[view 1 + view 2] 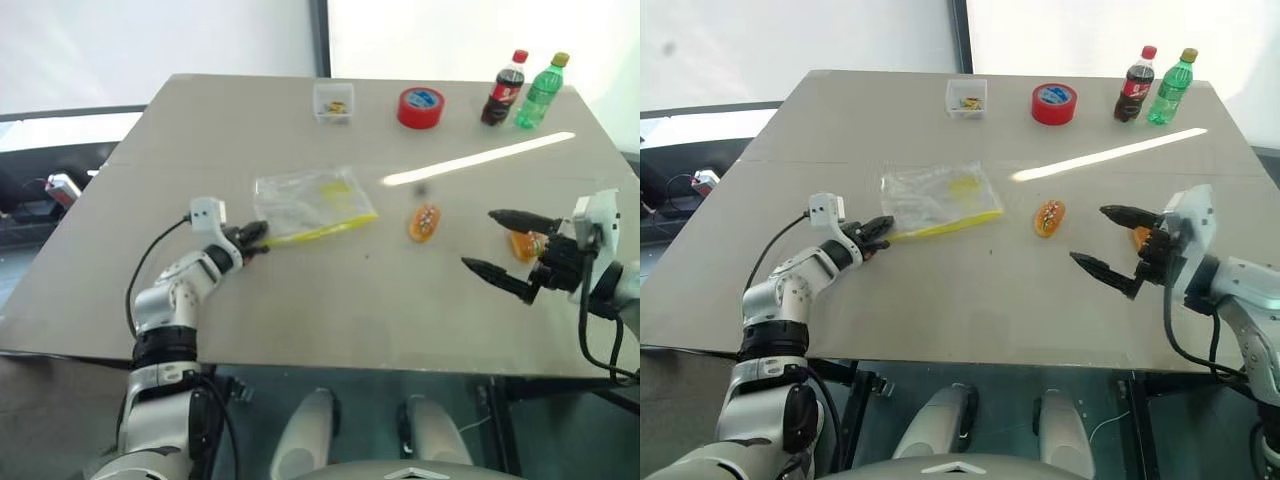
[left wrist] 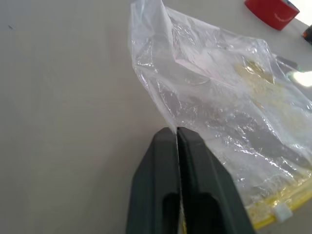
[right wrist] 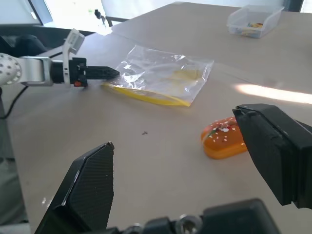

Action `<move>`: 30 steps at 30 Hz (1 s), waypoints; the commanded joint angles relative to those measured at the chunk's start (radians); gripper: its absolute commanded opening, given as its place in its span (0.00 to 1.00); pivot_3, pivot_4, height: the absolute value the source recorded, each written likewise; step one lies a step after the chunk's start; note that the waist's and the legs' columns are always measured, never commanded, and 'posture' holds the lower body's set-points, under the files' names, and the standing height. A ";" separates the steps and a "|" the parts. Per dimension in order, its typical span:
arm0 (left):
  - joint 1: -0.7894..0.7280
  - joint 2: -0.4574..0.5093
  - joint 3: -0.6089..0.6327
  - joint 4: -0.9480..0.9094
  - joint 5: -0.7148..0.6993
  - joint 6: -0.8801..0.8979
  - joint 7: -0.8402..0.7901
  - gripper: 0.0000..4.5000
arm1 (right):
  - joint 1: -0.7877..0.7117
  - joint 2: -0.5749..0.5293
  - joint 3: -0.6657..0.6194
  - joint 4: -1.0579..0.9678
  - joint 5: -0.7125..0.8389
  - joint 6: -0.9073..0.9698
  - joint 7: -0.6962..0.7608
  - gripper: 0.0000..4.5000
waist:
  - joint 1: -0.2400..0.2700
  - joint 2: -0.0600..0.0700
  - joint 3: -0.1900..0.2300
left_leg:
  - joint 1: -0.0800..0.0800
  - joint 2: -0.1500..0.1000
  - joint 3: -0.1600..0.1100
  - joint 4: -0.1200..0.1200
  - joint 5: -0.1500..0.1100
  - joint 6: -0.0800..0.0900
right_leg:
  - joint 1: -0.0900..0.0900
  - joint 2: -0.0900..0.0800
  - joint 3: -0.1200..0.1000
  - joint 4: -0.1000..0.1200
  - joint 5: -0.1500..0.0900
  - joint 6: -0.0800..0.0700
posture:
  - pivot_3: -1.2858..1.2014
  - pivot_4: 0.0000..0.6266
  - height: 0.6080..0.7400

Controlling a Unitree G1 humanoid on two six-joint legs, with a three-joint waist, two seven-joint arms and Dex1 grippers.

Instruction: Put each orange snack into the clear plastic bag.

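The clear plastic bag (image 1: 312, 203) lies flat on the table with its yellow strip toward me. My left gripper (image 1: 255, 238) is shut on the bag's near left corner; in the left wrist view the crinkled film (image 2: 219, 107) runs in between the closed fingertips. One orange snack (image 1: 425, 222) lies on the table to the right of the bag. A second orange snack (image 1: 525, 245) lies further right, partly hidden behind my right gripper (image 1: 482, 240). That gripper hovers open and empty, pointing left toward the first snack (image 3: 223, 138).
At the table's far side stand a small clear box (image 1: 333, 102), a red tape roll (image 1: 421, 107), a cola bottle (image 1: 504, 90) and a green bottle (image 1: 541, 92). A bright streak of light crosses the tabletop (image 1: 300, 300).
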 commanded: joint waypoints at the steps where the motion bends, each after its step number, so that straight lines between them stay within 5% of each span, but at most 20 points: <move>1: 0.053 -0.032 -0.033 -0.109 -0.099 0.186 -0.024 0.01 | -0.029 0.026 0.070 0.011 -0.120 -0.078 -0.061 1.00 | -0.001 0.000 0.000 | 0.000 0.000 0.000 0.000 0.000 0.000 | 0.000 0.000 0.000 0.000 0.000 0.000 | 0.52 0.24 1.00; 8: 0.040 -0.096 0.141 -0.344 -0.388 0.575 0.156 0.01 | -0.136 0.069 0.363 0.172 -0.547 -0.381 -0.168 1.00 | -0.014 -0.003 0.002 | -0.001 0.001 -0.001 0.000 0.000 -0.001 | -0.001 0.001 -0.001 0.000 -0.001 0.001 | 0.52 0.24 1.00; 13: 0.025 -0.155 0.255 -0.432 -0.538 0.731 0.325 0.01 | -0.257 0.160 0.528 0.370 -0.728 -0.553 -0.220 1.00 | -0.034 -0.007 0.004 | 0.000 0.001 -0.002 0.000 0.001 -0.002 | -0.001 0.002 -0.002 0.001 0.000 0.000 | 0.52 0.24 1.00; 19: 0.067 -0.149 0.260 -0.487 -0.603 0.808 0.395 0.01 | -0.433 0.289 0.583 0.633 -0.849 -0.633 -0.346 1.00 | -0.041 -0.008 0.004 | 0.000 0.001 -0.003 -0.001 0.004 -0.007 | -0.002 0.002 -0.002 0.003 0.000 -0.001 | 0.52 0.24 1.00; 25: 0.065 -0.126 0.276 -0.468 -0.640 0.821 0.416 0.00 | -0.501 0.306 0.592 0.743 -0.887 -0.690 -0.370 0.61 | -0.031 -0.009 0.004 | 0.000 0.001 -0.006 -0.001 0.005 -0.008 | -0.002 0.003 -0.004 0.003 0.001 -0.001 | 0.52 0.24 1.00; 30: 0.072 -0.085 0.242 -0.452 -0.632 0.803 0.393 0.00 | -0.503 0.323 0.594 0.757 -0.884 -0.706 -0.364 0.12 | -0.032 -0.009 0.004 | 0.000 0.001 -0.006 -0.002 0.005 -0.009 | -0.002 0.003 -0.004 0.003 0.001 -0.002 | 0.52 0.24 1.00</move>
